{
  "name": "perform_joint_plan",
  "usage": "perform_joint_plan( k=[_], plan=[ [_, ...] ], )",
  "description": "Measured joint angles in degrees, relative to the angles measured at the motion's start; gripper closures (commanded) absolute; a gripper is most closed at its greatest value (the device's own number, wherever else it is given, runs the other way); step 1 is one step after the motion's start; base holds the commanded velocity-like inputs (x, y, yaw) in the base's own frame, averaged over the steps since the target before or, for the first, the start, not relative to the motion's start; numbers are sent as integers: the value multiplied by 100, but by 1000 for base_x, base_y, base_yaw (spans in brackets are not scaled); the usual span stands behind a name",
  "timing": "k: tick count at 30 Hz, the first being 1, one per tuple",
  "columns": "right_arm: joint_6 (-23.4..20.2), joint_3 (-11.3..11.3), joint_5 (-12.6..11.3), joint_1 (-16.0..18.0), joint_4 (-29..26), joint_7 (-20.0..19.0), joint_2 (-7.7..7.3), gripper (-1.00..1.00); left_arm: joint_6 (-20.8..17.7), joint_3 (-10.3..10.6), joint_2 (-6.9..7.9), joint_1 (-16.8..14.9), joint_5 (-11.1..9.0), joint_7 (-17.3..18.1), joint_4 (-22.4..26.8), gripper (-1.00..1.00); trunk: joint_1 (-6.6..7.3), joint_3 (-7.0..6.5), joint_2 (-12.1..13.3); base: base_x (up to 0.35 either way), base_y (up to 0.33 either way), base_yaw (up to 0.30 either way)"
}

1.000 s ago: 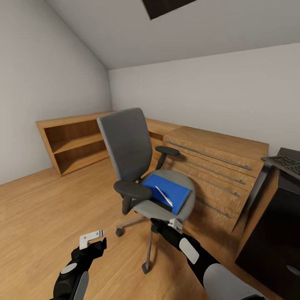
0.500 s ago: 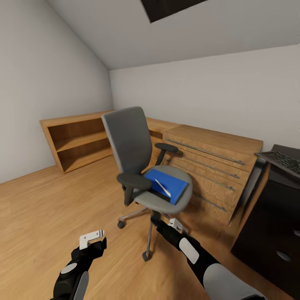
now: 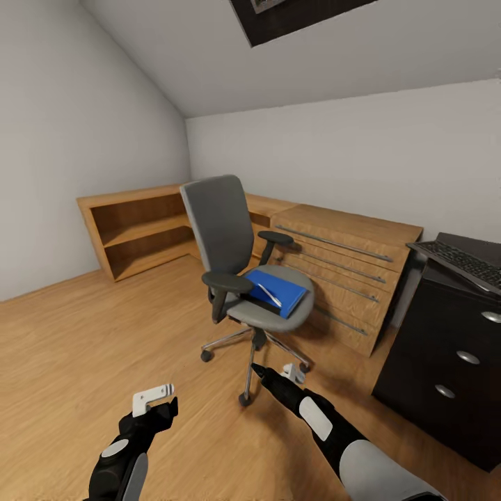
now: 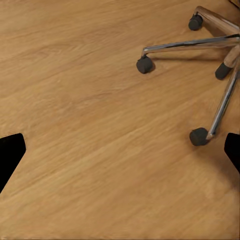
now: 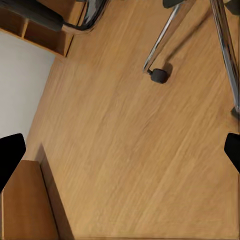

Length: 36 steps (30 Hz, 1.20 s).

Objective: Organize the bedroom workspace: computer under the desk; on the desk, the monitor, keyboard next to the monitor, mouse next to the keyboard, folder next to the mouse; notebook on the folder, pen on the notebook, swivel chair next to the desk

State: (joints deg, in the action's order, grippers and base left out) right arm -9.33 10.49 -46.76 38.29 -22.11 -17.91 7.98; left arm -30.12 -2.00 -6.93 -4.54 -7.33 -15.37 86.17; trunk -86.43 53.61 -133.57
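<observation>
change: whole head view has shifted since the earlier frames, so the camera moved; chair sits higher and smaller in frame, more of the black desk front shows at right; both arms sit at the same spots in the frame.
chair: grey padded swivel chair with black armrests and chrome five-star base (image 3: 233,268), centre of frame, standing on the light wood plank floor (image 3: 83,348), apart from the desk.
folder: bright blue flat rectangular folder (image 3: 277,292) lying on the chair seat.
pen: slim white pen (image 3: 271,295) on top of the folder.
desk: glossy black desk with dark drawers and round silver knobs (image 3: 445,362), right edge of frame.
keyboard: slim dark keyboard with black keys (image 3: 466,263) on the tabletop, upper right.
chest: light wooden chest with long metal bar handles (image 3: 341,268) behind the chair, beside the desk.
shelf: low open wooden shelf unit (image 3: 136,233), left of centre against the wall.
left gripper: (image 3: 154,396) lower left, hanging over bare floor, fingers wide apart, holding nothing.
right gripper: (image 3: 292,374) lower centre, just before the chair base, fingers spread, nothing between them.
</observation>
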Motion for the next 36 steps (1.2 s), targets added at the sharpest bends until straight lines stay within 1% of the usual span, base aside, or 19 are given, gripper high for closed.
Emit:
perform_joint_plan(
  k=[6, 9, 11, 12, 13, 15, 16, 17, 18, 20, 21, 22, 23, 24, 28, 30, 31, 33, 36],
  plan=[
    [328, 14, 189, 0, 12, 90, -7, -100, 0, 0, 1, 0, -4, 0, 1, -100, 2, 0, 0, -82, 0, 0],
    [610, 23, 410, 1, 12, 241, -8, -100, 3, -5, 11, 0, -10, -4, -69, -100, 45, -36, 79, -21, 0, 0],
    [751, 29, 574, 1, 15, 411, -6, -100, 28, -17, 22, 0, -11, -5, -296, -100, 89, -71, 159, -9, 0, 0],
    [865, 28, 762, 0, 29, 632, -2, -100, 47, -31, 32, 0, -9, -9, -549, -100, 111, -89, 199, -5, 0, 0],
    [912, 27, 846, 0, 43, 719, 0, -100, 52, -36, 38, 0, -7, -9, -632, -100, 133, -107, 239, -3, 0, 0],
    [1057, 30, 1154, -1, 153, 965, 3, -100, 68, -42, 70, 1, -6, -4, -833, -100, 177, -143, 319, -1, 0, 0],
    [1392, 39, 1832, -5, 548, 1264, 3, -100, 136, -44, 153, 47, -9, 5, -1071, -100, 199, -160, 360, 0, 0, 0],
    [1507, 43, 1997, -3, 669, 1309, 3, -100, 166, -43, 166, 67, -10, 6, -1132, -100, 221, -179, 399, 0, 0, 0],
    [1757, 48, 2268, -3, 889, 1366, 3, -100, 248, -43, 183, 102, -12, 8, -1249, -100, 243, -197, 440, 0, 0, 0],
    [2039, 49, 2521, -3, 1135, 1404, 3, -100, 370, -43, 197, 127, -10, 13, -1386, -100, 287, -233, 520, 0, 0, 0],
    [2465, 48, 2813, -4, 1508, 1442, 2, -100, 639, -44, 208, 152, -9, 16, -1590, -100, 309, -250, 560, 0, 0, 0],
    [2615, 48, 2902, -3, 1647, 1459, 2, -100, 757, -43, 213, 164, -8, 18, -1672, -100, 331, -269, 600, 0, 0, 0],
    [3001, 42, 3062, -5, 1958, 1530, -4, -100, 1116, -44, 221, 205, -9, 20, -1915, -100, 353, -286, 640, 0, 0, 0],
    [3207, 35, 3129, -16, 2098, 1578, -10, -100, 1369, -44, 224, 228, -6, 20, -2098, -100, 375, -304, 680, 0, 0, 0],
    [3479, 29, 3214, -211, 2257, 1634, -22, -100, 1877, -43, 228, 261, -4, 21, -2521, -100, 463, -376, 841, 0, 0, 0],
    [3538, 31, 3247, -356, 2282, 1642, -23, -100, 2026, -43, 228, 271, -7, 21, -2680, -100, 507, -412, 921, 0, 0, 0],
    [3636, 29, 3293, -550, 2303, 1648, -31, -100, 2192, -43, 229, 280, -10, 21, -2887, -100, 529, -429, 961, 0, 0, 0],
    [3827, 32, 3338, -695, 2312, 1652, -37, -100, 2353, -41, 229, 284, -11, 16, -3059, -100, 573, -466, 1041, 0, 0, 0],
    [4070, 33, 3368, -771, 2317, 1654, -44, -100, 2533, -37, 230, 286, -13, 16, -3210, -100, 639, -520, 1162, 0, 0, 0]
  ],
)
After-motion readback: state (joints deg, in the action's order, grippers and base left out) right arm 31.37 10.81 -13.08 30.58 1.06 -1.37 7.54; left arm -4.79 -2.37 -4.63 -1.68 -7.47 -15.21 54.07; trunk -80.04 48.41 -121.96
